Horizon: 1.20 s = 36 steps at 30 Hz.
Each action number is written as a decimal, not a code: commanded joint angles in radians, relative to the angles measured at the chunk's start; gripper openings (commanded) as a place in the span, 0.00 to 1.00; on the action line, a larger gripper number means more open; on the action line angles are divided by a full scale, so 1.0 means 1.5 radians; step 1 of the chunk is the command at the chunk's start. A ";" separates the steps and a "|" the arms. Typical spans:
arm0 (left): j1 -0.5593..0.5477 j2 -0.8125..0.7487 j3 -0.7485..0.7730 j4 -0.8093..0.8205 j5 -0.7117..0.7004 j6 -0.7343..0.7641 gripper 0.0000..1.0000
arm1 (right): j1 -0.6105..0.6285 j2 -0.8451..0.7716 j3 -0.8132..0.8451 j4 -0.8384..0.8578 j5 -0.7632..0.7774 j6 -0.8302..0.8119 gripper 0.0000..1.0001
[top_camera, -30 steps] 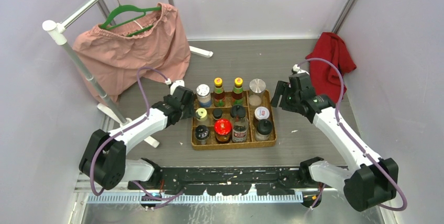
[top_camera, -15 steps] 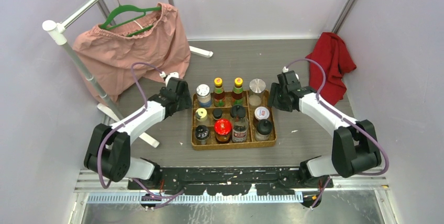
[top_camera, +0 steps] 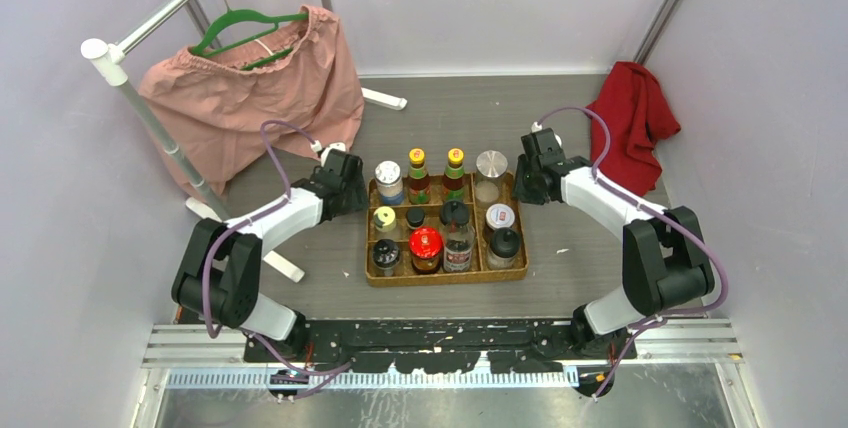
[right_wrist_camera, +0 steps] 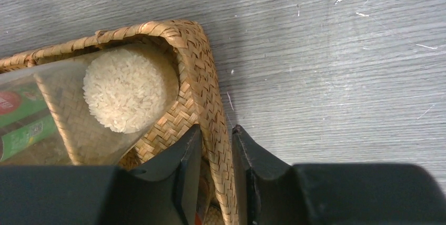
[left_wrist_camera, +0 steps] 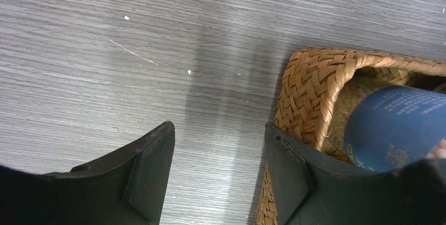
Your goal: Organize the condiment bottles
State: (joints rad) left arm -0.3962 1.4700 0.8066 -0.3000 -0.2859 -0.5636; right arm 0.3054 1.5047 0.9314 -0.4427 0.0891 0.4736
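At the far corners of the woven tray (top_camera: 446, 278), my left pincer (left_wrist_camera: 216, 135) reaches in low, jaws apart beside the left wall. My right pincer (right_wrist_camera: 216, 130), angled inward, is closing on the right wall. All the condiment bottles (top_camera: 426, 245) stand inside the tray.

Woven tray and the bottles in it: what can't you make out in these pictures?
Top external: labels on the condiment bottles are too small to read.
Left wrist: the blue-labelled bottle is cut off by the frame's edge and the left gripper; its cap is unseen.
Right wrist: the rice jar runs off the left edge; the right gripper hides the woven tray wall below.
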 commanded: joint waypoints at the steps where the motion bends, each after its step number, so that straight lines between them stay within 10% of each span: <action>1: -0.001 -0.004 0.021 0.034 0.023 0.006 0.65 | -0.006 0.009 0.023 0.026 0.020 -0.004 0.31; 7: -0.001 -0.046 0.023 0.022 0.016 0.018 0.66 | -0.010 0.029 0.022 0.030 0.026 -0.005 0.17; 36: -0.004 0.143 0.174 0.074 0.113 -0.011 0.65 | -0.076 0.118 0.132 0.002 0.062 -0.004 0.08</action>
State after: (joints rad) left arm -0.3897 1.6520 0.9993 -0.2752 -0.1864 -0.5495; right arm 0.2218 1.6375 1.0733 -0.4927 0.1028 0.4435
